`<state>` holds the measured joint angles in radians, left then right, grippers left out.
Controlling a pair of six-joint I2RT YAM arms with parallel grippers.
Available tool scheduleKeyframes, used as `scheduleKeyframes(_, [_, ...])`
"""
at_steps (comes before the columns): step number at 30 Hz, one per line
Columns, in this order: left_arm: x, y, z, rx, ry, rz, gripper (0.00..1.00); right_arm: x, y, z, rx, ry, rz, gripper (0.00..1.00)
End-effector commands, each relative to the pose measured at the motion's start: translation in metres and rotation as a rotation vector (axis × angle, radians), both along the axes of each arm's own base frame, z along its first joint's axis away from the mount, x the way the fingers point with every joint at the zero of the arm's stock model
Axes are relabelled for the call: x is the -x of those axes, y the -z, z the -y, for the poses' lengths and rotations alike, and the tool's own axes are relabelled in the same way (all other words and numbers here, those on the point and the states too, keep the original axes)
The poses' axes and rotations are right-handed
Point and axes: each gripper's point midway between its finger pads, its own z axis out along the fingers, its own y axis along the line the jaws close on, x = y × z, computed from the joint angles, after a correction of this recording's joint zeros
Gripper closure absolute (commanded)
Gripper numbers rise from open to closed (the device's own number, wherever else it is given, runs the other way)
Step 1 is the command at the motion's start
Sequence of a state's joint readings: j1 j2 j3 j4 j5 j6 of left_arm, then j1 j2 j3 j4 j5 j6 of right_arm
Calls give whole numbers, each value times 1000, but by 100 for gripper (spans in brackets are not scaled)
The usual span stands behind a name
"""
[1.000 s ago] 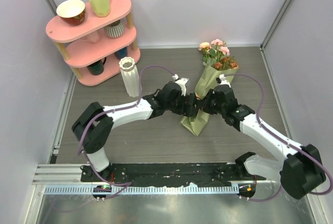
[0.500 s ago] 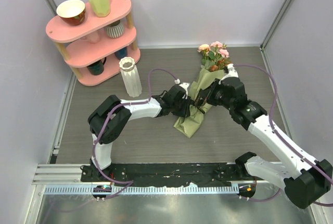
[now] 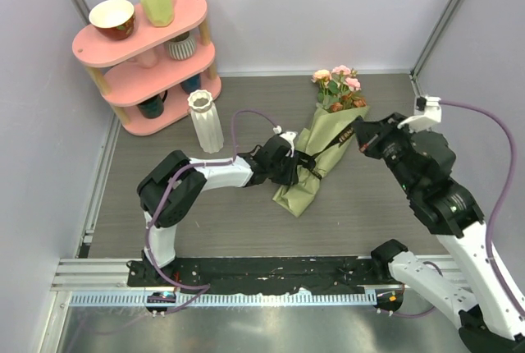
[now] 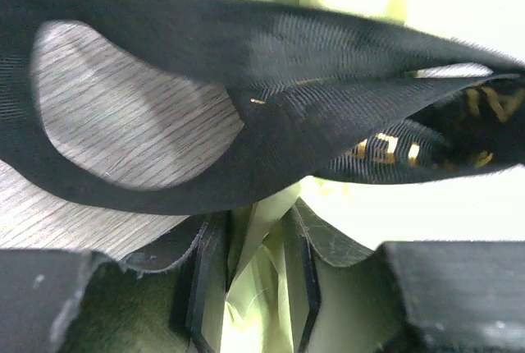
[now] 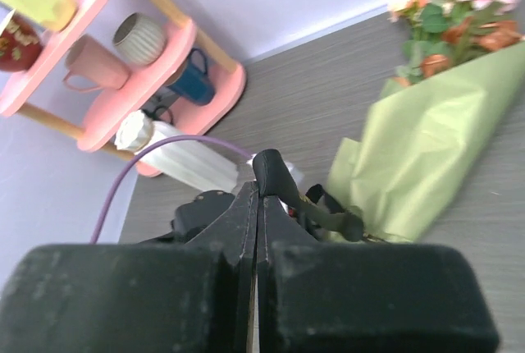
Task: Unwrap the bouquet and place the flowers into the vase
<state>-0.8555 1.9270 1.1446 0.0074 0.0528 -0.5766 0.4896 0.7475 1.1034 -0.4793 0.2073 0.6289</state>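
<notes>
Step in hand: untying, i.e. the first part of unwrapping. The bouquet (image 3: 305, 189) lies on the worktop (image 3: 230, 226) right of centre, with the heads (image 3: 340, 84) pointing to the far wall and the paper cone's tip toward the arms.

L pincer (image 4: 253, 283) is clamped on the paper about mid-cone. In the left wrist view a fold of green sits between its fingers (image 4: 201, 287), pinning the bundle down. R pincer (image 3: 361, 130) has its fingers together on the end of the ribbon (image 4: 271, 131) and is raised off to the right. The strap runs straight from the wrap to it, so it looks taut.

One loop shows close to the L pincer, so prob. the bow isn't fully out yet. Paper is closed round the stems and no flowers are free. The vase (image 3: 205, 121) stands upright near the shelf, well apart from the bouquet, w/ nothing in it that I can see.

Next move needs:
- R pincer to draw further away from the wrap, along the strap's line, till the loop slips.
- L pincer to hold firm, else the whole bundle slides w/ the pull.
- After that, drop the ribbon and open the paper.
</notes>
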Motion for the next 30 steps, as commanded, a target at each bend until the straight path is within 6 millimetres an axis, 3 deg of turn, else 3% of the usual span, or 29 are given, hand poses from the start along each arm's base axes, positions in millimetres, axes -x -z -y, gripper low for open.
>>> scheduleKeyframes(1, [-2, -4, -12, -26, -28, 12, 66, 20, 0, 53, 74, 199, 21, 99])
scheduleKeyframes(4, [0, -9, -11, -12, -23, 12, 63, 31, 8, 66, 87, 234, 8, 99])
scheduleKeyframes(5, [0, -18, -11, 5, -21, 22, 60, 32, 27, 63, 96, 221, -40, 98])
scheduleKeyframes(7, [5, -26, -11, 27, -5, 23, 45, 37, 49, 51, 80, 153, -93, 99])
scheduleKeyframes(8, [6, -43, -9, 58, 3, 43, 39, 38, 80, 44, 78, 131, -164, 99])
scheduleKeyframes(9, [8, -49, -9, 73, 10, 48, 30, 41, 95, 39, 70, 109, -196, 99])
scheduleKeyframes(10, [13, -55, -9, 90, 27, 46, 26, 48, 109, 34, 59, 70, -228, 99])
scheduleKeyframes(11, [16, -70, -9, 118, 40, 59, 21, 50, 136, 31, 63, 63, -284, 99])
scheduleKeyframes(14, [27, -89, -11, 162, 71, 67, 13, 61, 173, 14, 83, -46, -369, 99])
scheduleKeyframes(15, [31, -106, -13, 191, 79, 90, 12, 64, 180, 11, 103, -76, -387, 99])
scheduleKeyframes(21, [43, -148, -28, 253, 71, 137, 14, 75, 196, -23, 100, -284, -477, 98])
scheduleKeyframes(27, [42, -172, -31, 278, 47, 159, 17, 82, 229, -52, 19, -414, -570, 99])
scheduleKeyframes(30, [41, -170, -31, 245, 47, 128, 18, 72, 241, -50, 63, -384, -598, 77])
